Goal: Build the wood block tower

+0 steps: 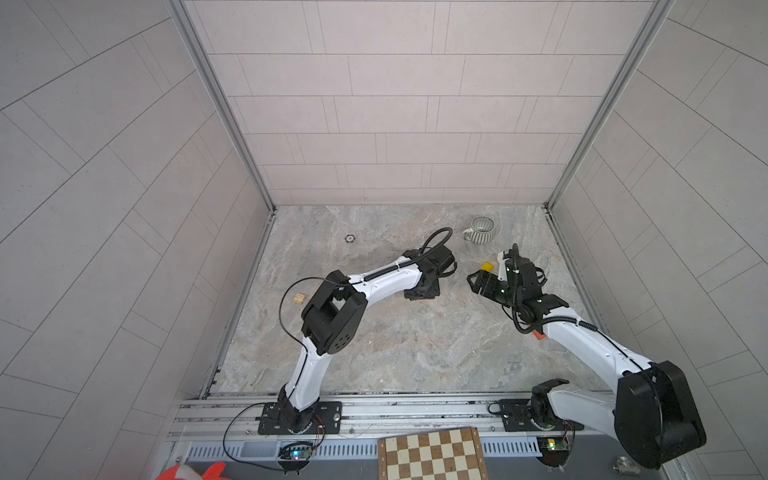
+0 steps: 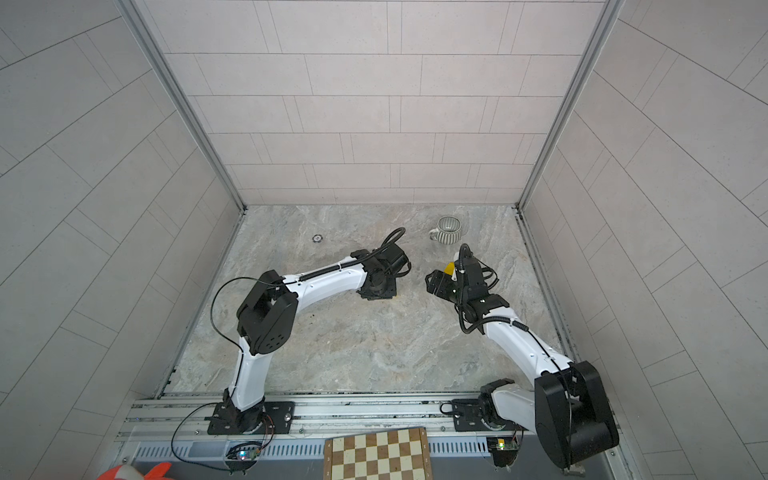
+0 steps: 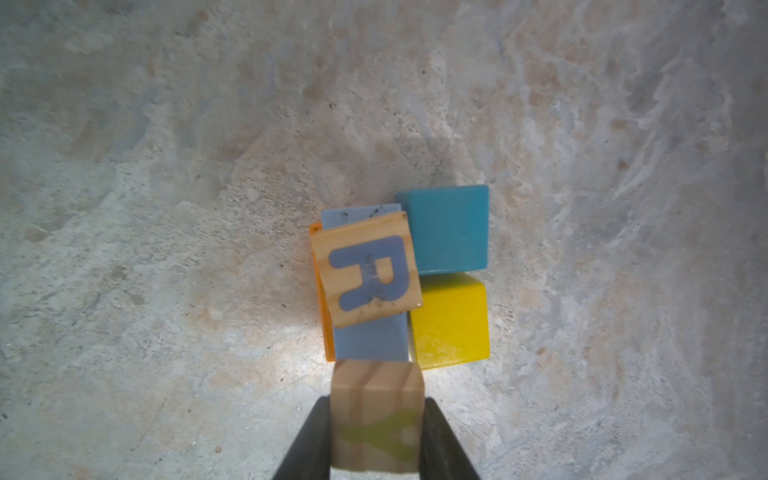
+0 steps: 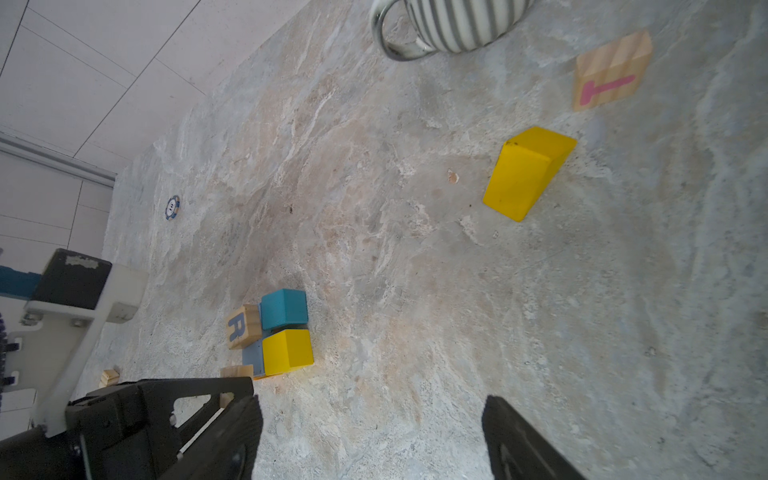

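In the left wrist view my left gripper [image 3: 376, 403] is shut on a natural wood cube [image 3: 376, 419] with a green letter. It hangs just above the tower [image 3: 370, 340], a low cluster of wood blocks. The cluster has a natural cube printed R [image 3: 368, 274] lying on a pale blue flat block, an orange edge [image 3: 326, 324], a teal cube [image 3: 449, 228] and a yellow cube [image 3: 451, 320]. My right gripper [image 4: 372, 401] is open and empty, to the right of the cluster [image 4: 286, 332]. A yellow wedge block [image 4: 525, 174] and a pink-lettered cube [image 4: 611, 72] lie loose beyond it.
A grey-striped mug [image 1: 480, 229] stands at the back right. A small natural block [image 1: 299, 298] lies left of the left arm. A poker chip [image 1: 349, 238] lies at the back left. A chessboard [image 1: 432, 455] sits past the front rail. Tiled walls close in three sides.
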